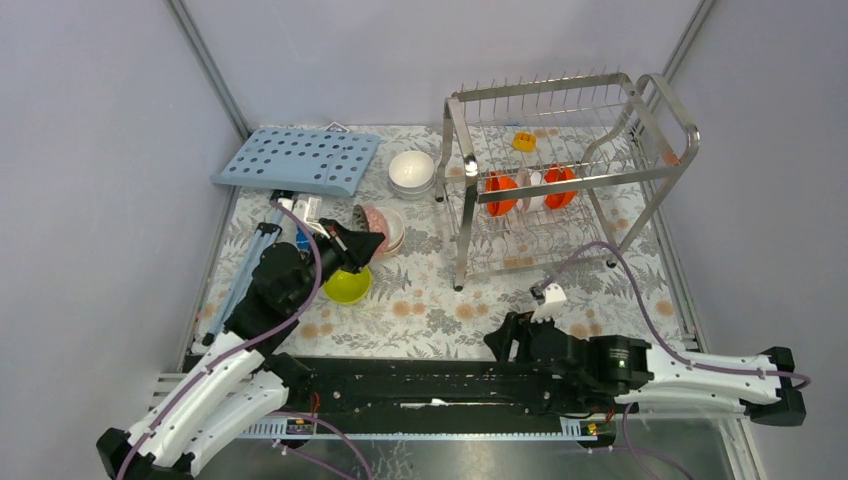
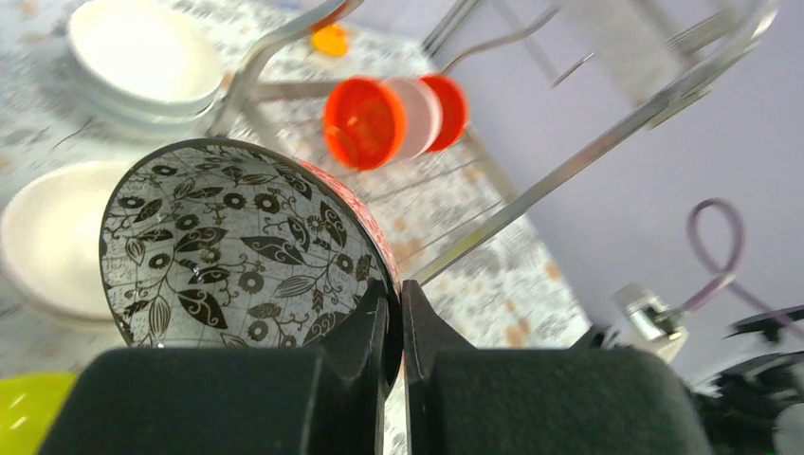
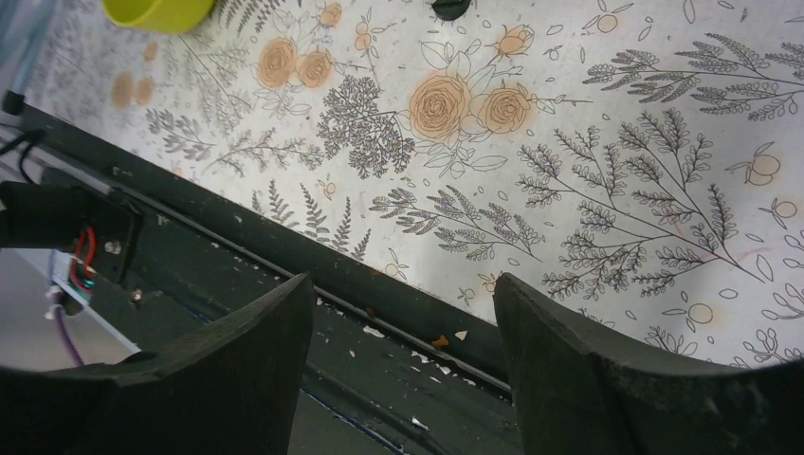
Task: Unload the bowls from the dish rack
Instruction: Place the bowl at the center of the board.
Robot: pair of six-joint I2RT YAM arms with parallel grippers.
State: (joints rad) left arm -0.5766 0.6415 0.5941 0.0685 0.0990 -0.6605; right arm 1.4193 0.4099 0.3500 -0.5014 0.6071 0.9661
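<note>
Patterned bowl (image 2: 237, 248) in left tool (image 2: 395, 305)

left gripper (image 2: 396, 303) clamped on the rim of a black-and-white floral bowl (image 2: 237, 256)
tilted, red outside; cream bowl (image 2: 47, 237) and stacked white bowls (image 2: 142, 57) behind at left; two orange-red bowls (image 2: 363, 123) on edge in the dish rack (image 2: 588, 152)

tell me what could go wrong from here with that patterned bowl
1. The left gripper pinches the patterned bowl by a thin bit of rim only, tilted; it may slip or swing.
2. It hangs close to the lime-green bowl and the cream bowl; lowering carelessly could knock them.
</note>
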